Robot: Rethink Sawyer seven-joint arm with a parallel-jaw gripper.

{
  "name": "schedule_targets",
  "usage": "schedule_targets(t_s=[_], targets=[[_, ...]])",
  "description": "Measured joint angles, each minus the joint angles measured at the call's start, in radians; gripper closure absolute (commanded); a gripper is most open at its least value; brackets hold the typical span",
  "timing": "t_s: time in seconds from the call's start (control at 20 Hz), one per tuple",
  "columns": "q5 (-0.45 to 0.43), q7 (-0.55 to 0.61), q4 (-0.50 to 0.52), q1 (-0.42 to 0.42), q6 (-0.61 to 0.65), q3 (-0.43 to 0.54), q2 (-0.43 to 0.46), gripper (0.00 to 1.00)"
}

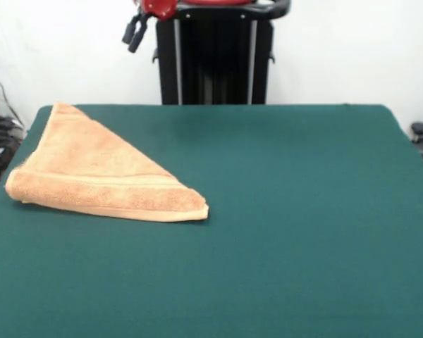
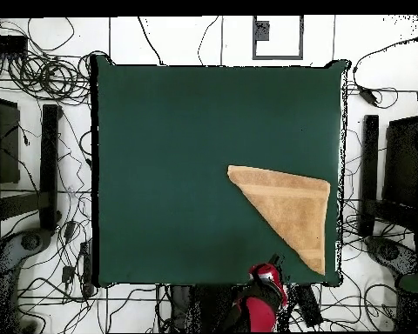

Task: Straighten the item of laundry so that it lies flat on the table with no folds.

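The orange-tan towel [image 1: 102, 176] lies folded into a triangle on the left part of the green table [image 1: 289, 211] in the front view, with a thick folded edge along its near side. In the overhead view the towel [image 2: 291, 209] lies near the table's right edge [image 2: 339, 174], with one corner pointing toward the robot's side. My gripper [image 1: 134, 32] hangs drawn back at the top of the front view, above and behind the table's far edge, well clear of the towel and holding nothing. The white tag is hidden.
The black pedestal [image 1: 215, 60] stands behind the table's far edge. My red arm [image 2: 263, 296] sits at the table's bottom edge in the overhead view. Cables and stands [image 2: 47, 165] lie on the floor around the table.
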Motion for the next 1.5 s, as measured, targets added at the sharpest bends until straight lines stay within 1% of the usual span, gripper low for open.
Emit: schedule_targets(t_s=[0.1, 0.15, 0.3, 0.35, 0.4, 0.55, 0.6, 0.85, 0.95, 1.15, 1.2, 1.5], targets=[[-0.01, 0.0, 0.002, -0.017, 0.055, 0.015, -0.045, 0.0], [-0.013, 0.0, 0.0, -0.028, 0.167, 0.033, -0.118, 0.0], [-0.014, 0.0, -0.007, -0.024, 0.279, 0.042, -0.177, 0.0], [-0.014, 0.0, -0.016, -0.021, 0.354, 0.046, -0.209, 0.0], [-0.016, 0.0, -0.028, -0.017, 0.411, 0.047, -0.228, 0.0], [-0.028, 0.0, -0.058, -0.016, 0.482, 0.047, -0.244, 0.0], [-0.044, 0.0, -0.094, -0.017, 0.52, 0.047, -0.242, 0.0], [-0.098, 0.0, -0.199, -0.018, 0.534, 0.047, -0.209, 0.0], [-0.129, 0.0, -0.267, -0.011, 0.534, 0.042, -0.174, 0.0], [-0.179, 0.0, -0.37, 0.005, 0.534, 0.026, -0.113, 0.0], [-0.202, 0.0, -0.418, 0.008, 0.533, 0.023, -0.084, 0.0], [-0.256, 0.0, -0.55, 0.007, 0.533, 0.023, -0.001, 0.0]])
